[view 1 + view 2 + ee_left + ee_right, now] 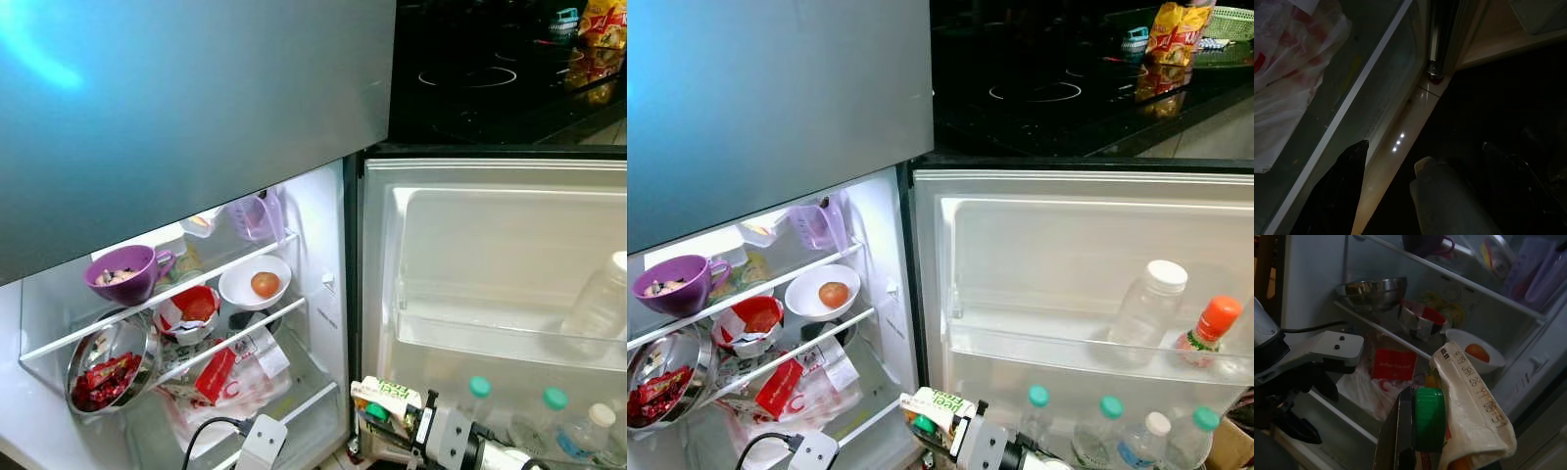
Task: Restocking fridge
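Right gripper point(1415, 440) pinching a juice carton point(939, 406) with green cap point(1429, 418), held low before the open fridge point(884, 294), between shelf edge and door bins. Left gripper point(1415, 196) spread apart, low beside the glass shelf point(1347, 112) bearing a plastic bag point(235, 377). White bowl point(255, 284) holding 1 tomato.

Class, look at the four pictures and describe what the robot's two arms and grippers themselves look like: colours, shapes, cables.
The left arm ends in a pale grey, flat, rounded bracket with two small screw holes, and a black cable loops into it. Its gripper has two long black fingers. The right arm is silver and cylindrical with black bands and blocky joints; a black finger runs long and flat.
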You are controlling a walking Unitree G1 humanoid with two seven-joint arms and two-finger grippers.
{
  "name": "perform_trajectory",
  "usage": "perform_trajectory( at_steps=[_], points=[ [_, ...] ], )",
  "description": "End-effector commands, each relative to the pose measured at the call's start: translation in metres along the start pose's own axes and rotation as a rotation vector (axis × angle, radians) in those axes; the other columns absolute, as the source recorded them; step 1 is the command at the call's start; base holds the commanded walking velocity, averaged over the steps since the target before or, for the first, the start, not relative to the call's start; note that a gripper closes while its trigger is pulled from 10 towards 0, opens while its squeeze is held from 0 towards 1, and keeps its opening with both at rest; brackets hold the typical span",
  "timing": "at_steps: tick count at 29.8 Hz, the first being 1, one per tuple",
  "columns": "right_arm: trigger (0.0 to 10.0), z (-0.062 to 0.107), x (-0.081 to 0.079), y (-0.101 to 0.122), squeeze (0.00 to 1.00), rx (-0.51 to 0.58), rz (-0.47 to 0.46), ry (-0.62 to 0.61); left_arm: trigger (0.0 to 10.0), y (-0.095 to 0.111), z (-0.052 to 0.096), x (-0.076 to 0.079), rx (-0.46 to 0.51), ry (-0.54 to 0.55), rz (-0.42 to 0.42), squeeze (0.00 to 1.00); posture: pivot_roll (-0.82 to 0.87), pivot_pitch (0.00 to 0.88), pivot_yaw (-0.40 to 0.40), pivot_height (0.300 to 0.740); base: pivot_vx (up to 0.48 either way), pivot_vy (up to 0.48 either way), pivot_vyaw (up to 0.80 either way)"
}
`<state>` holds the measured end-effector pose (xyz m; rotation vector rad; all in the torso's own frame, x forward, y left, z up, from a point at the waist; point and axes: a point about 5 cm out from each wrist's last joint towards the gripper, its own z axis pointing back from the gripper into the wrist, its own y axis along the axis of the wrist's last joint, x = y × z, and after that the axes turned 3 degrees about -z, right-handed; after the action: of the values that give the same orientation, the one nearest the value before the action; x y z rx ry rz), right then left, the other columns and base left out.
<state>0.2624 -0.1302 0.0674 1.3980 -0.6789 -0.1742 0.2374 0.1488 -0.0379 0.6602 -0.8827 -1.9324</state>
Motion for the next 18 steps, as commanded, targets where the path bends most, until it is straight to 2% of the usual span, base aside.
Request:
perform_trajectory(
  at_steps=[1,8,13,18],
  points=[
    [10.0,-0.005,-0.002,0.004,0.00,0.029,0.044,0.009,10.0,-0.009,0.004,-0.005,-0.035,0.002,-0.018,0.00,-0.03,0.137,0.060,0.610,0.000,0.000,0.00],
    [10.0,-0.003,0.000,0.001,0.00,0.015,0.094,-0.003,10.0,-0.008,0.004,-0.004,-0.035,-0.003,-0.026,0.00,-0.03,0.137,0.064,0.610,0.000,0.000,0.00],
    [10.0,0.003,-0.005,-0.010,0.00,-0.037,0.124,0.005,10.0,-0.008,0.005,-0.006,-0.034,-0.007,-0.034,0.00,-0.01,0.139,0.074,0.610,0.000,0.000,0.00],
    [10.0,0.005,0.000,-0.019,0.00,-0.097,0.146,-0.046,10.0,-0.006,0.008,-0.012,-0.021,0.004,-0.040,0.00,0.00,0.156,0.092,0.610,0.000,0.000,0.00]
  ],
)
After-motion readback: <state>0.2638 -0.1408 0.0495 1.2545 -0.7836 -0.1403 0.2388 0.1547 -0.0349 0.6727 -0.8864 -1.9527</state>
